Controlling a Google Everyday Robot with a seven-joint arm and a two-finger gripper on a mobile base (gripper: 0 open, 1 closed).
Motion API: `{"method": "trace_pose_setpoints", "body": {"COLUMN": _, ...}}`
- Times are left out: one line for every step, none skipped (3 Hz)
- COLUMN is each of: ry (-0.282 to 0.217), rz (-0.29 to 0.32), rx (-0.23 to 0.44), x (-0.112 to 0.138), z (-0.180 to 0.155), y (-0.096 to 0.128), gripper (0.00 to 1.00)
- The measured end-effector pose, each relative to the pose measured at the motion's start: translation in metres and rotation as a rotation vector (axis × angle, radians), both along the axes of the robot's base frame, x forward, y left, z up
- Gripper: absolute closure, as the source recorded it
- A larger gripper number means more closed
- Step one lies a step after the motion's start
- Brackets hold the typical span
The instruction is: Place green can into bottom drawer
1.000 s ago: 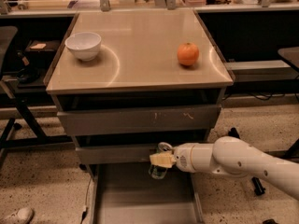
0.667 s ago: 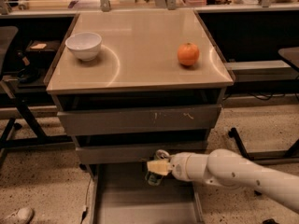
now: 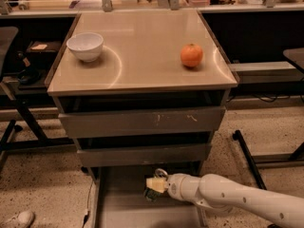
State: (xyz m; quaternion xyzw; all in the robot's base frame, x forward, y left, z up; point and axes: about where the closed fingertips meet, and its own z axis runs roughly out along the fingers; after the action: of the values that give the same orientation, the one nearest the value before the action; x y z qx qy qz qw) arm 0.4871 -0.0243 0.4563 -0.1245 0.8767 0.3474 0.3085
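Observation:
The bottom drawer is pulled out below the two upper grey drawers, showing its flat grey floor and side rails. My gripper reaches in from the lower right on a white arm and hangs over the back of the drawer's floor, just under the middle drawer's front. It is shut on the green can. Only the can's dark green lower part shows below the pale fingers. I cannot tell whether the can touches the drawer floor.
A white bowl and an orange fruit sit on the beige cabinet top. The two upper drawers are almost shut. A black chair base stands on the right, and a chair leg on the left.
My arm has moved down and slightly left with the can, carrying it further over the bottom drawer's floor. The bowl and orange have not moved.

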Motion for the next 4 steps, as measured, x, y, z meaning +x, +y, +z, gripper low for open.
{"method": "trace_pose_setpoints", "body": {"ry": 0.01, "rz": -0.002, "rx": 0.008, "x": -0.002, "z": -0.006, "y": 0.002, "gripper": 1.0}}
{"method": "trace_pose_setpoints", "body": {"ry": 0.023, "rz": 0.004, "rx": 0.009, "x": -0.004, "z": -0.014, "y": 0.008, "gripper": 1.0}}
{"method": "trace_pose_setpoints", "body": {"ry": 0.054, "rz": -0.017, "rx": 0.02, "x": -0.009, "z": -0.056, "y": 0.031, "gripper": 1.0}}
{"method": "trace_pose_setpoints", "body": {"ry": 0.082, "rz": -0.094, "rx": 0.023, "x": -0.005, "z": -0.111, "y": 0.041, "gripper": 1.0}}
